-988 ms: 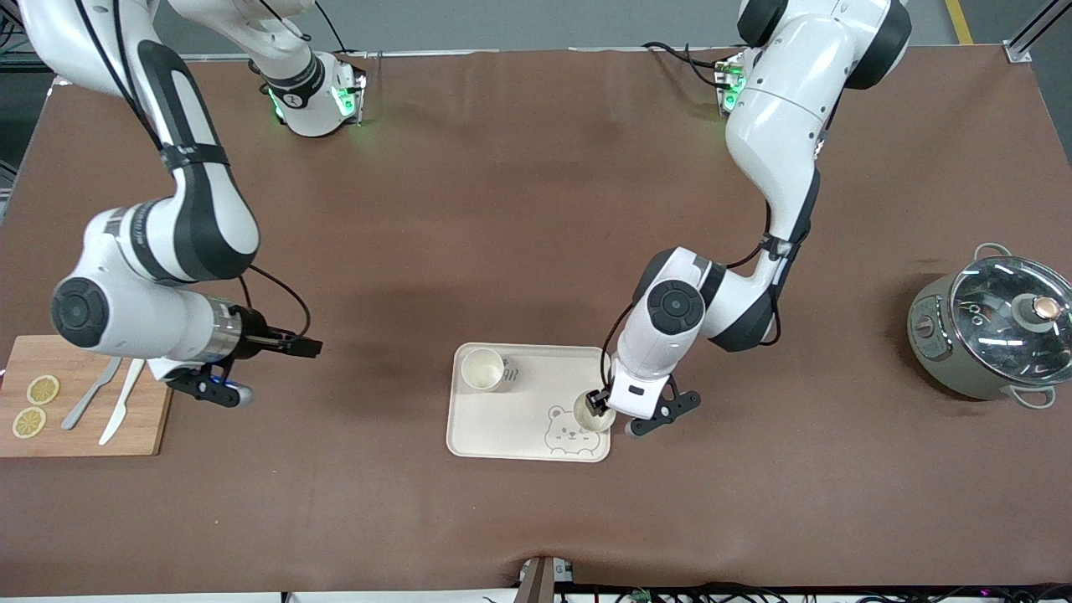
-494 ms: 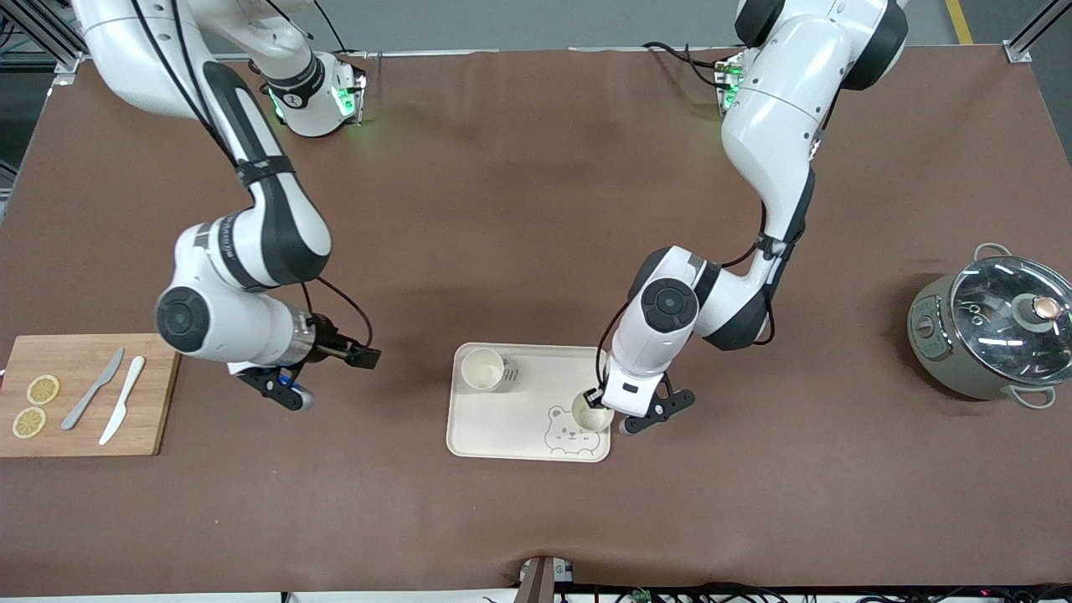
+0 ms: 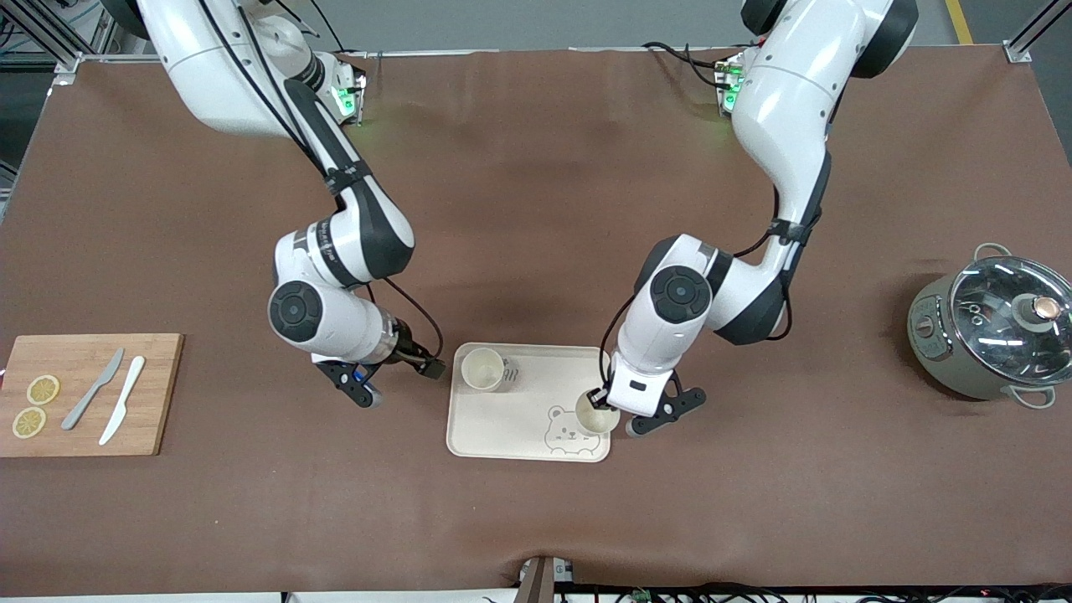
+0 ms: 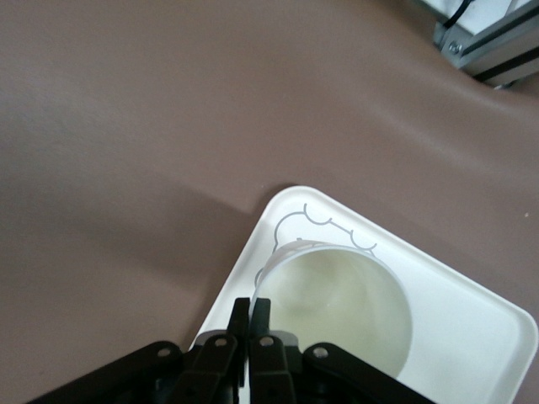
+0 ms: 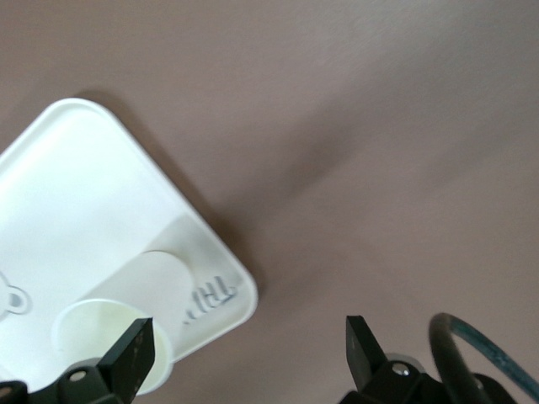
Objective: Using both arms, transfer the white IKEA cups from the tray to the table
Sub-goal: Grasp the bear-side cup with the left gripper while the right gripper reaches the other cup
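Observation:
A cream bear-print tray (image 3: 519, 423) lies mid-table. One white cup (image 3: 483, 368) stands on its corner toward the right arm's end, farther from the front camera. My left gripper (image 3: 597, 399) is shut on the rim of the second white cup (image 3: 593, 419), over the tray's bear-print corner. The left wrist view shows the left gripper (image 4: 253, 313) pinching the cup's (image 4: 345, 299) wall above the tray (image 4: 472, 337). My right gripper (image 3: 433, 367) is open and empty, just outside the tray beside the first cup. In the right wrist view the right gripper (image 5: 248, 345) is wide open, with that cup (image 5: 93, 332) on the tray (image 5: 76, 185).
A wooden cutting board (image 3: 151, 394) with lemon slices (image 3: 42, 389) and two knives (image 3: 121, 410) lies at the right arm's end. A grey pot with a glass lid (image 3: 992, 331) stands at the left arm's end.
My right arm has swung from above the cutting board across to the tray's edge beside the first cup. My left gripper has stayed on the second cup, closing on it and starting to lift it.

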Tool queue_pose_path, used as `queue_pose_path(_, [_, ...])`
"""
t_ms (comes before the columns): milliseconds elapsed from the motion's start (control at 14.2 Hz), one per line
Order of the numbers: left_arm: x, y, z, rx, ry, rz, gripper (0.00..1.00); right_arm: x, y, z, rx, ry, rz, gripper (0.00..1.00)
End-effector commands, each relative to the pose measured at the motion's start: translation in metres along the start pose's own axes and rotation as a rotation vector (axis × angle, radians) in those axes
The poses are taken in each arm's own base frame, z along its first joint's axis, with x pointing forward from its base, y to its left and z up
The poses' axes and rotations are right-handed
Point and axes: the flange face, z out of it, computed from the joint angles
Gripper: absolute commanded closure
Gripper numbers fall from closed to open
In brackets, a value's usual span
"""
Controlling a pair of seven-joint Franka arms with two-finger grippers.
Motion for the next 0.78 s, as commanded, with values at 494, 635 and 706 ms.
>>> queue_pose_path(494, [0.071, -0.109, -0.112, 0.048, -0.035, -0.012, 1.0, -0.026, -0.03, 0.03, 0.07, 0.037, 0.113, 0.16])
queue_pose_path(635, [0.077, -0.155, -0.114, 0.089, -0.058, 0.072, 1.0, -0.037, -0.034, 0.042, 0.06, 0.036, 0.094, 0.28])
queue_pose_path(706, [0.078, -0.173, -0.117, 0.101, -0.068, 0.11, 1.0, -0.037, -0.034, 0.046, 0.061, 0.037, 0.095, 0.34])
